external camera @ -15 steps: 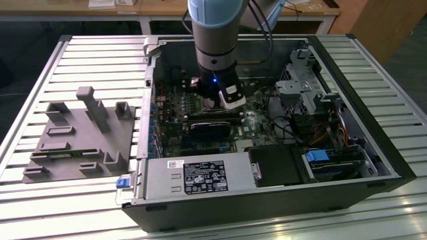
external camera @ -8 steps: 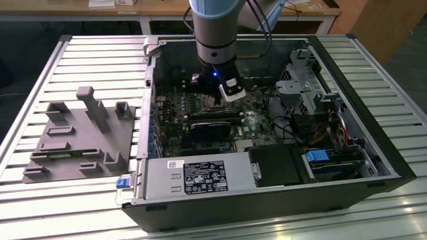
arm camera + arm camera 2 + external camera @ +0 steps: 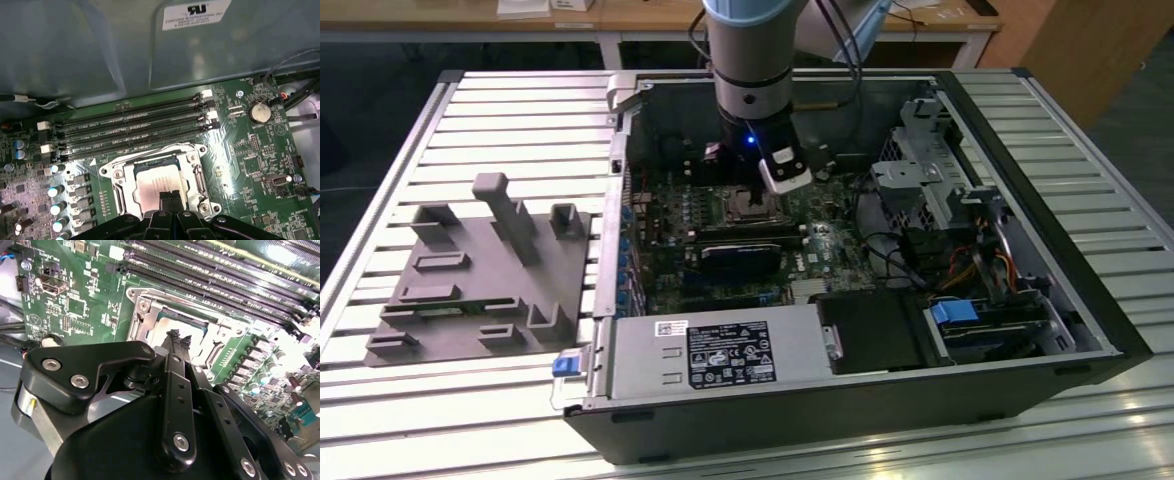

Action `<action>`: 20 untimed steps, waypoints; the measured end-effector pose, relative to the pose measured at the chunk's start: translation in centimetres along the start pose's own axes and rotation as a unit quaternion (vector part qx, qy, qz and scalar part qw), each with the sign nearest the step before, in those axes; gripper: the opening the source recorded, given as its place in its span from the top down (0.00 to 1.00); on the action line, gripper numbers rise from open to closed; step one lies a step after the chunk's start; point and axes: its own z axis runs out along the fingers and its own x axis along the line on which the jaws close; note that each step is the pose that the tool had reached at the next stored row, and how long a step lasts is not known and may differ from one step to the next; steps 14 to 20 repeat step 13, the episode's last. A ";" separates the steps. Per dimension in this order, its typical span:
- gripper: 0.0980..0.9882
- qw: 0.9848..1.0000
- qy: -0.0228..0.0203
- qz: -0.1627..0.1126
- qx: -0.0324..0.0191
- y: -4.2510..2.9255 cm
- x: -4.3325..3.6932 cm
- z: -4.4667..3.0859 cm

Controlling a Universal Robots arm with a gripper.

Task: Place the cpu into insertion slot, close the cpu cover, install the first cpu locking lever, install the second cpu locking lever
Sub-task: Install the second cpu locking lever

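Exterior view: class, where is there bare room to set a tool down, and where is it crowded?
Free: the table slats behind the grey fixture, and those in front of the case. Crowded: inside the case, around the gripper over the socket.

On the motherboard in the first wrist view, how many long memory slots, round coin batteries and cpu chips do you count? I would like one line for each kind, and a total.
memory slots: 4
coin battery: 1
cpu: 1
Total: 6
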 end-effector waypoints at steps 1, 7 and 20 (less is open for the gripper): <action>1.00 1.000 0.000 0.000 0.000 0.05 0.01 -0.07; 1.00 1.000 0.000 0.000 0.000 0.28 -0.04 -0.86; 1.00 1.000 0.000 0.000 0.000 0.28 -0.03 -0.88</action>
